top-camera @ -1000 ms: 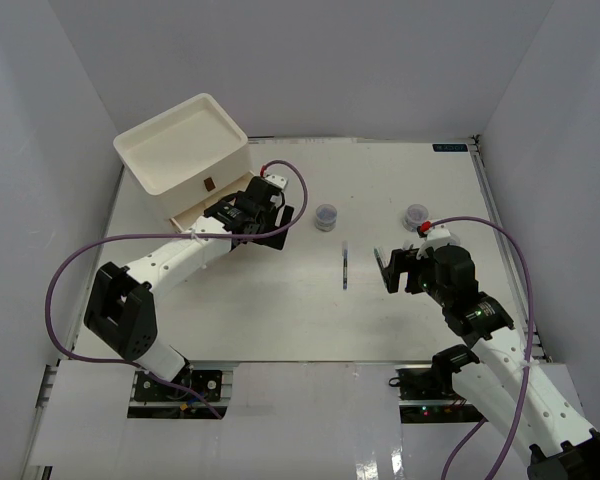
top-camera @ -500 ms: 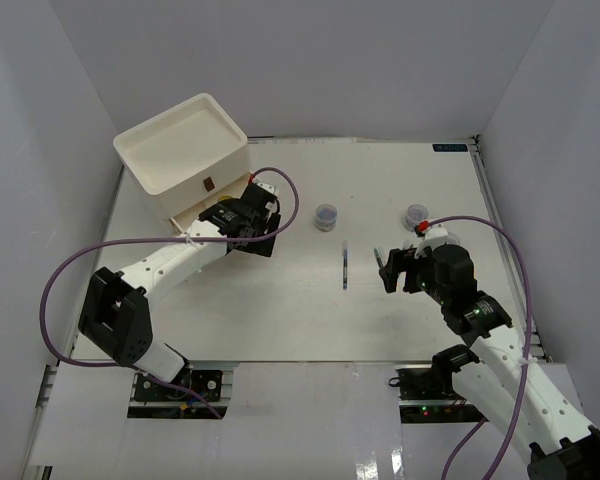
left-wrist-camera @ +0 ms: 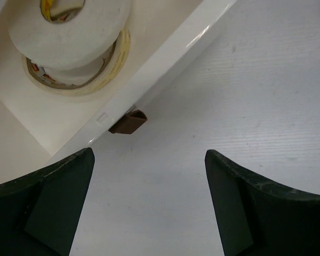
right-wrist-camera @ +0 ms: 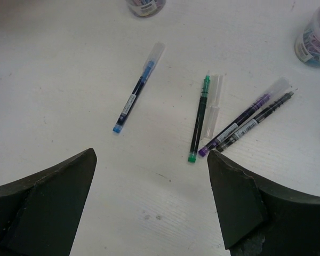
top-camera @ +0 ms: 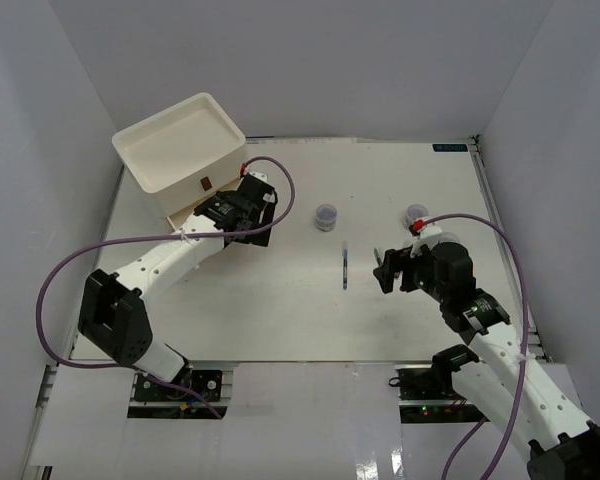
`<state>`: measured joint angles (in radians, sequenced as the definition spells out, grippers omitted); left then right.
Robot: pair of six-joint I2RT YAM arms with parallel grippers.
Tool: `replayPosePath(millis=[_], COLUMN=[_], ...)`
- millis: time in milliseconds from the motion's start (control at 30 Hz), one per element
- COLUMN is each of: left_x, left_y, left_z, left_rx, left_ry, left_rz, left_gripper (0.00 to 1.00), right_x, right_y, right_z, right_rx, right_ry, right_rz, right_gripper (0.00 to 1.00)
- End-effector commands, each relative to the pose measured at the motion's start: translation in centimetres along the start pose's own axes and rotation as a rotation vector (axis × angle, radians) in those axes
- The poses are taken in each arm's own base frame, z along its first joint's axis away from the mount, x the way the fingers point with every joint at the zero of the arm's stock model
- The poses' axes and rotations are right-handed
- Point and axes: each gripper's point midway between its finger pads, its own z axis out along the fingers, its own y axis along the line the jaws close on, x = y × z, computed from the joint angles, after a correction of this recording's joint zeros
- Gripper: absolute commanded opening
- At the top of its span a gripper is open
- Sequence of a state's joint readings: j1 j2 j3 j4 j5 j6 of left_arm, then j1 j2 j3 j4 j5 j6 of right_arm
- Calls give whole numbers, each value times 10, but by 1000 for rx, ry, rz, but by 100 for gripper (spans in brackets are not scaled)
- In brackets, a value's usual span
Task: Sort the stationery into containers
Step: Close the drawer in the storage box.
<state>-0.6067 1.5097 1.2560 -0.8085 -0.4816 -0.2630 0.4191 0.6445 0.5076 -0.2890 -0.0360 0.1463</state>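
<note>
While one drawer stands pulled out: we place the drawer unit (top-camera: pixel 180 160) at 10 o'clock on the desk (top-camera: pixel 280 300); its open drawer (left-wrist-camera: pixel 165 61) holds the white tape ring (left-wrist-camera: pixel 80 37) stacked on the beige tape ring (left-wrist-camera: pixel 74 88).
Left claw (left-wrist-camera: pixel 148 160): fingers apart and empty, just outside the drawer front, with the brown handle (left-wrist-camera: pixel 128 121) at 11 o'clock from it.
Drawer risk: if we push off-centre to shut it, we judge the whole unit may slide or twist instead of the drawer running in, and a finger may snag the handle.
Tape risk: the stack sits tall, and we cannot tell whether it clears the drawer above, so it may jam.
Right claw (right-wrist-camera: pixel 150 160): fingers apart and empty, above the pens toward 3 o'clock of the desk's centre.
Pens: the blue pen (right-wrist-camera: pixel 136 90) lies alone at 11 o'clock of this claw. The green pen (right-wrist-camera: pixel 199 120) lies at 1 o'clock, touching the pale stick (right-wrist-camera: pixel 213 104). The purple pen (right-wrist-camera: pixel 256 105) and black pen (right-wrist-camera: pixel 256 121) lie touching at 2 o'clock.
Pen risk: closing on the cluster may trap two at once or flick one away; thin barrels lying flat may roll or slip.
Jar risk: one jar (right-wrist-camera: pixel 145 5) at 12 o'clock and another jar (right-wrist-camera: pixel 314 37) at 2 o'clock could be knocked by a wide reach.
</note>
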Motion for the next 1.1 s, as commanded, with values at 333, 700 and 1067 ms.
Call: replayPosePath(millis=[333, 700, 1067], left_x=[-138, -161, -145], left_y=[74, 231, 298], left_z=[-78, -83, -25], left_rx=[6, -167, -247], left_ry=[-326, -449, -392], left_rz=[-395, -729, -819], left_gripper=[98, 98, 95], right_x=[-51, -79, -89], right_y=[73, 157, 212], right_z=[42, 107, 166], right_rx=[-292, -424, -476], right_ry=[-31, -62, -98], right_rz=[-248, -358, -358], right_gripper=[93, 94, 98])
